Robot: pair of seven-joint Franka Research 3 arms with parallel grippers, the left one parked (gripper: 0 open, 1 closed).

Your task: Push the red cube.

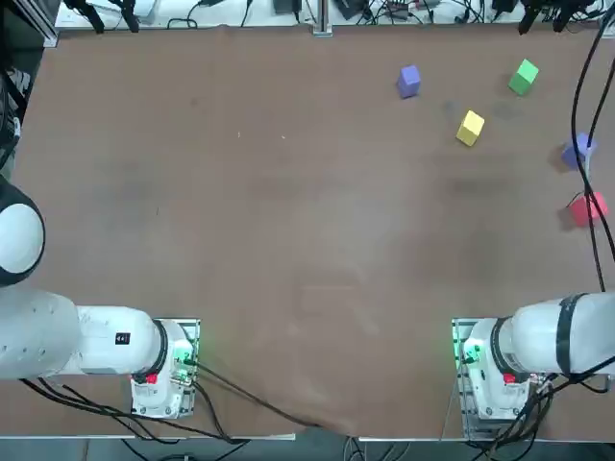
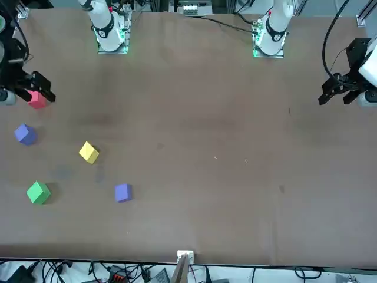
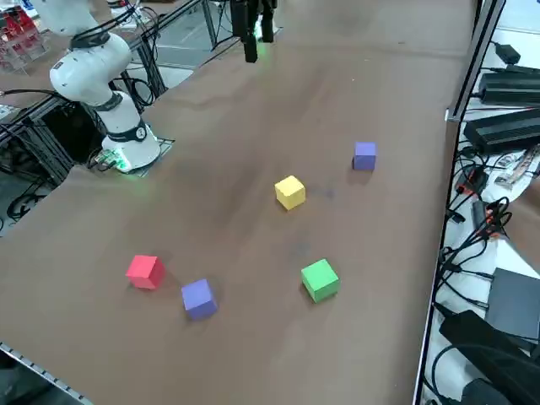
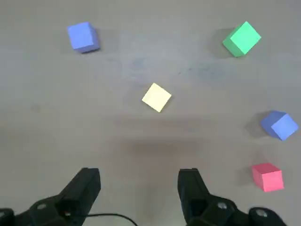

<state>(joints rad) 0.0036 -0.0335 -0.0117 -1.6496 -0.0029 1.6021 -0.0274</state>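
The red cube point(image 1: 586, 207) lies near the table's right edge, on the working arm's side; it also shows as the red cube point(image 3: 145, 271) and the red cube point(image 4: 267, 177). My right gripper point(image 4: 138, 184) hangs open above the table with nothing between its fingers. In the wrist view the red cube sits apart from the fingers, off to one side. From the front, the gripper point(image 2: 42, 91) overlaps part of the red cube point(image 2: 37, 100).
A purple-blue cube point(image 1: 578, 150) lies just beyond the red one. Farther out are a yellow cube point(image 1: 470, 127), a green cube point(image 1: 524, 77) and a second purple-blue cube point(image 1: 408, 81). A black cable point(image 1: 580, 86) hangs along the right edge.
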